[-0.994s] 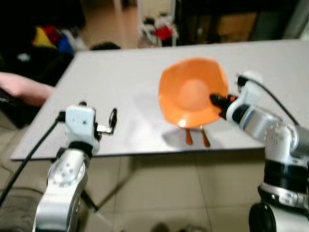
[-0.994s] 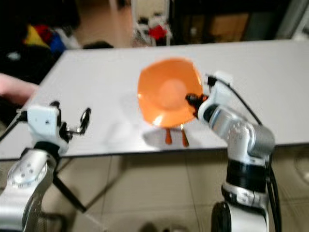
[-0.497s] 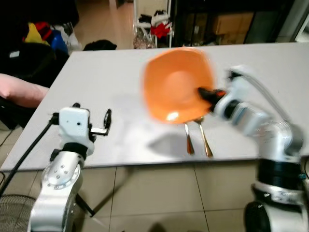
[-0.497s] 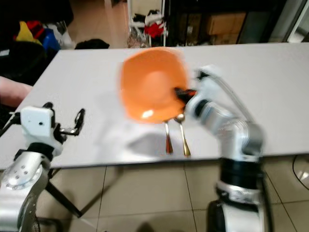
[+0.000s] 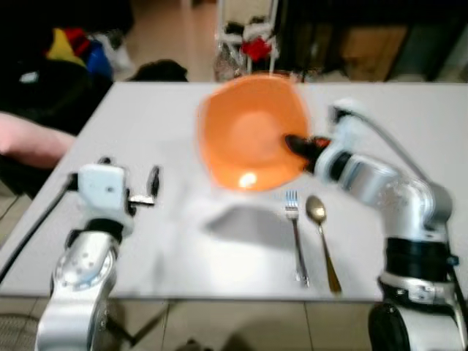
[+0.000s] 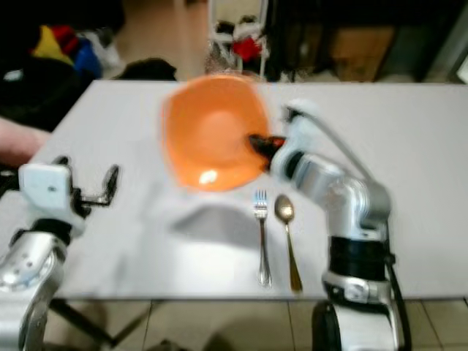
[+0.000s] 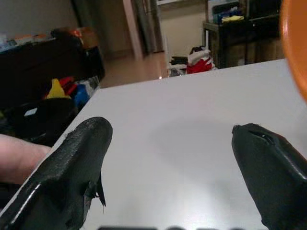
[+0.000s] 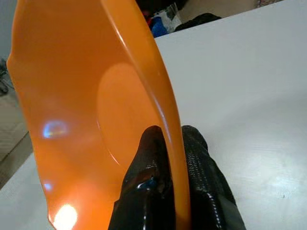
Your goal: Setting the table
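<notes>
The right gripper [image 5: 296, 144] sits just right of centre in the head view, its two black fingers [image 8: 148, 191] pinched tight on the rim of an orange plate [image 5: 252, 131]. The plate hangs in the air above the grey table [image 5: 146, 241], tipped so its hollow faces the camera, and throws a soft shadow on the tabletop below it. From the right wrist the plate's edge runs straight down between the fingers, one finger pressed to each face. Lower in the frame, right of centre, a fork [image 5: 296, 234] and a spoon [image 5: 322, 238] lie flat on the table side by side, close but apart, handles pointing toward the table's near edge; the fork is on the left, the spoon on the right. Both lie below the plate in the picture, and clear of it. The left gripper [image 5: 150, 186] is at the left of the frame, held over the near left part of the table, well apart from the plate. Its fingers [image 7: 72, 167] stand wide open with bare tabletop between them and hold nothing. At the far left edge a person's arm [image 5: 33, 142] reaches in beside the table. Behind the table, at the top of the frame, the room is dark, with some red cloth [image 5: 257, 47] on a rack.
</notes>
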`<state>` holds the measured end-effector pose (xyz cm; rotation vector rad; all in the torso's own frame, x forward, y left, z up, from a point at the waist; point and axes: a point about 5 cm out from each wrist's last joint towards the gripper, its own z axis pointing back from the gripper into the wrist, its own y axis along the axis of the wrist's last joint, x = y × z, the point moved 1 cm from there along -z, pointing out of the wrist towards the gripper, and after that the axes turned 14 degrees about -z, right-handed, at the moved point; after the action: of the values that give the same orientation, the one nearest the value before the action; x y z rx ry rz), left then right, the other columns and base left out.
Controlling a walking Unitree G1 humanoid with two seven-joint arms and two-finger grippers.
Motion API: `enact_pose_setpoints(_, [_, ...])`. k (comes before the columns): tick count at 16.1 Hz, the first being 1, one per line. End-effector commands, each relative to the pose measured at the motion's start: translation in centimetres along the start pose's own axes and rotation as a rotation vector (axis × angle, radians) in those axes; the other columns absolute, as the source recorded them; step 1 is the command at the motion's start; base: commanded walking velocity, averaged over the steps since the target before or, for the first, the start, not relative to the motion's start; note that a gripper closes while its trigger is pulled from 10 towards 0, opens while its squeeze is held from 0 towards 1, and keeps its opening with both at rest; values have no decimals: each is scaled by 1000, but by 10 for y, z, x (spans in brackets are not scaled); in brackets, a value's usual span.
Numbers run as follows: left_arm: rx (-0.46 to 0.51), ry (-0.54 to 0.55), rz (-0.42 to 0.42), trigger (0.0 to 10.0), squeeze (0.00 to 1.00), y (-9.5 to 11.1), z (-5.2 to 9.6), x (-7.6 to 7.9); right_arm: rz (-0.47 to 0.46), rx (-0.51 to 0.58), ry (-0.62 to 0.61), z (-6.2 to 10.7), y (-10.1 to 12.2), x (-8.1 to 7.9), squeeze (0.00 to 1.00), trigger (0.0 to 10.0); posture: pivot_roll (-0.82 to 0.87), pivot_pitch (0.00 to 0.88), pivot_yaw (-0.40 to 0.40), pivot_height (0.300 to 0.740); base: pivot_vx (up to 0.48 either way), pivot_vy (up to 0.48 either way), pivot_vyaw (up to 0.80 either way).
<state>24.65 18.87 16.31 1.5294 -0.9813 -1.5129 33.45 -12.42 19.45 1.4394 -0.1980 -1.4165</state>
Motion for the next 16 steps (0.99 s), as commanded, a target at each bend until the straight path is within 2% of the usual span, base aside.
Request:
enact_pose_setpoints(1, [19,-10,1,10000,0,5,0,3,11,40,-1,7,13,2,0,10000,-91,0,35,740,405,0,0])
enact_pose_setpoints(4, [24,-16,12,10000,0,6,1,4,9,-9,-10,4,10,5,0,10000,-85,0,34,740,266,0,0])
enact_pose_setpoints(7, [22,-110,11,10000,0,7,4,11,-23,-20,-36,-3,16,14,0,10000,-85,0,40,740,0,0,0])
enact_pose_setpoints(9, [45,-191,18,10000,0,10,6,19,-101,-5,-88,-8,23,27,0,10000,-86,0,48,740,0,0,0])
enact_pose_setpoints(10, [52,-273,37,10000,0,12,8,27,-197,6,-124,-12,27,39,0,10000,-86,0,48,740,0,0,0])
enact_pose_setpoints(12, [64,-388,55,10000,0,16,13,38,-276,4,-127,-15,29,46,0,10000,-84,0,56,740,0,0,0])
enact_pose_setpoints(13, [66,-494,56,10000,0,17,18,46,-347,-14,-114,-17,29,50,0,10000,-83,0,63,740,0,0,0])
enact_pose_setpoints(16, [62,-578,49,10000,0,17,23,51,-441,-36,-156,-21,23,63,0,10000,-83,0,69,740,0,0,0])
